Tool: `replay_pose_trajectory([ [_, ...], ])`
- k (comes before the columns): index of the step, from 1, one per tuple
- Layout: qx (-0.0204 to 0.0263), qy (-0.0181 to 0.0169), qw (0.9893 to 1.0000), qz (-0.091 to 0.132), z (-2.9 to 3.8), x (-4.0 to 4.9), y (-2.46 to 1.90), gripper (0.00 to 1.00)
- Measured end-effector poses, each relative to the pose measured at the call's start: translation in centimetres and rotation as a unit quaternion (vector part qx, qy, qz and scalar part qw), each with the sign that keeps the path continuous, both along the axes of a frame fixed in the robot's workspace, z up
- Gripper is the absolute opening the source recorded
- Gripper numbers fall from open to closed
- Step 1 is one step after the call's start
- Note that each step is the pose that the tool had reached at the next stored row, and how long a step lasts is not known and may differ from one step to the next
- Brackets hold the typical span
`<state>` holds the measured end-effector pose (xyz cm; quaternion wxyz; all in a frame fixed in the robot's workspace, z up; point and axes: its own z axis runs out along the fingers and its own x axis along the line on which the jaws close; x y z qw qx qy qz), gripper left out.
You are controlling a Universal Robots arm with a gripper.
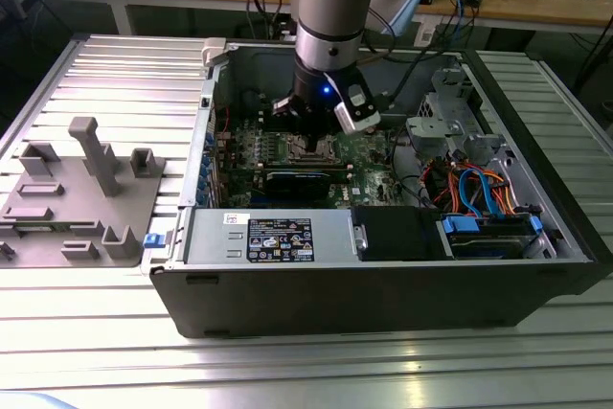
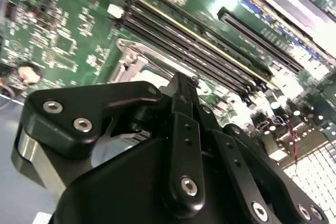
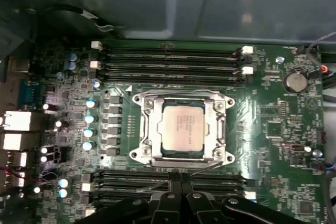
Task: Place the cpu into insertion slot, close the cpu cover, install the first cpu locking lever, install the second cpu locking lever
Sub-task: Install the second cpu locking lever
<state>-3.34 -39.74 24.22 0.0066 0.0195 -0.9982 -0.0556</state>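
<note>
Hovering low over the green motherboard (image 3: 273,145) inside the open computer case (image 1: 383,304).
My gripper (image 3: 181,184) has its jaws pressed together, holding nothing; the cpu (image 3: 182,125) lies seated in the insertion slot (image 3: 148,128), with the cpu cover (image 3: 218,129) flat around it.

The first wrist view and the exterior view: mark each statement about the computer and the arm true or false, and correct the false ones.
1. The cpu sits in the insertion slot. True.
2. The cpu cover frames the chip. True.
3. The gripper hangs over the grey fixture. False: it is inside the computer case, above the green circuit board.
4. The gripper carries the chip. False: the chip lies in the socket.
</note>
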Motion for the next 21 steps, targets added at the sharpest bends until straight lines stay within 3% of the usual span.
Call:
replay_pose_trajectory([
  [7,0.0056,0.0034,1.0000,0.000,-0.33,-1.59,-0.49,0.11],
  [12,0.0259,0.0038,0.9997,0.000,-0.68,-1.93,-1.30,0.11],
  [17,0.0313,0.0039,0.9995,0.000,-1.18,-2.30,-1.63,0.11],
  [21,0.0409,0.0040,0.9992,0.000,-1.74,-2.55,-1.64,0.11],
])
